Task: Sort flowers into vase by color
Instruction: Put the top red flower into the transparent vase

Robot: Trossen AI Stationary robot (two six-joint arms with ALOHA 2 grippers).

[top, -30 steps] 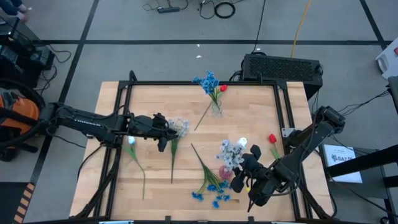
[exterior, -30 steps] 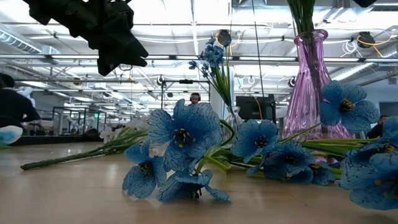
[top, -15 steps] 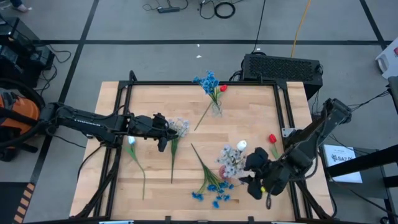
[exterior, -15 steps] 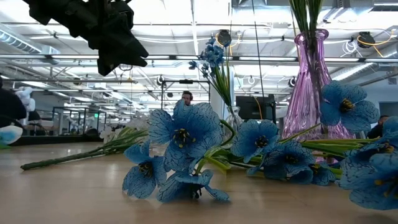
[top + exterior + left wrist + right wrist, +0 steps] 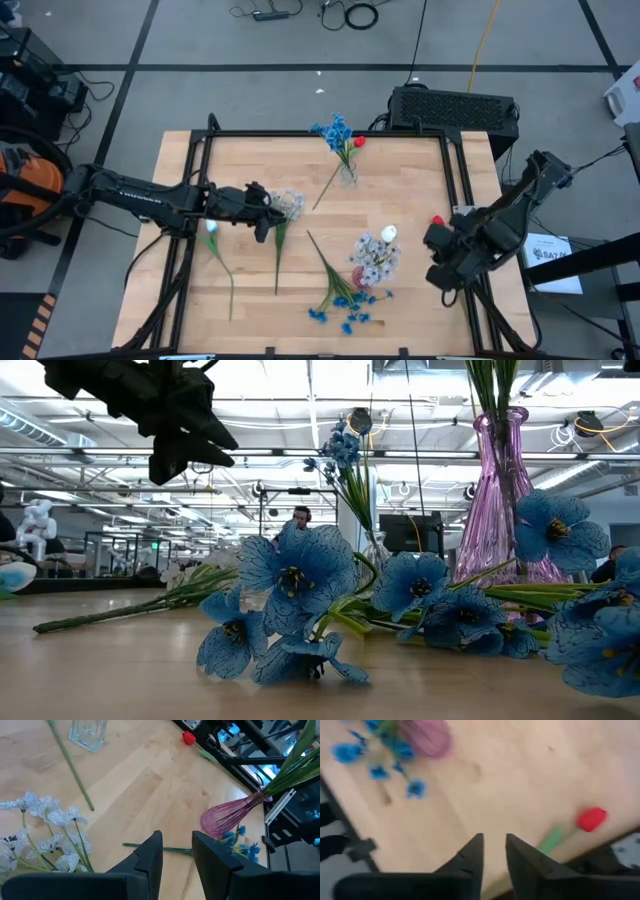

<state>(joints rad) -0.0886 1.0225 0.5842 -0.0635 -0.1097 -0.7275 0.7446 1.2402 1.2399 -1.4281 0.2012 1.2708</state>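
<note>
Swinging out from over the blue flowers [image 5: 345, 305] and purple vase [image 5: 362, 275], the right gripper [image 5: 493, 852] now hovers empty, fingers slightly parted, with the red tulip [image 5: 590, 818] just ahead, stem trailing back toward them, while the left gripper [image 5: 176, 851] waits, likewise parted, by the lavender cluster [image 5: 52, 827].

I'm working in what looks like a large open robotics lab or industrial workshop hall. My low view looks past the light wooden tabletop [image 5: 260, 165] into a wide room with exposed ceiling trusses [image 5: 300, 455], rows of strip lights and glass partitions, with a seated person wearing headphones [image 5: 301, 517] far back. From above I see grey concrete floor [image 5: 250, 40] marked with dark tape lines, loose black cables [image 5: 345, 14] and a black perforated equipment box [image 5: 455, 105] behind the table.
</note>
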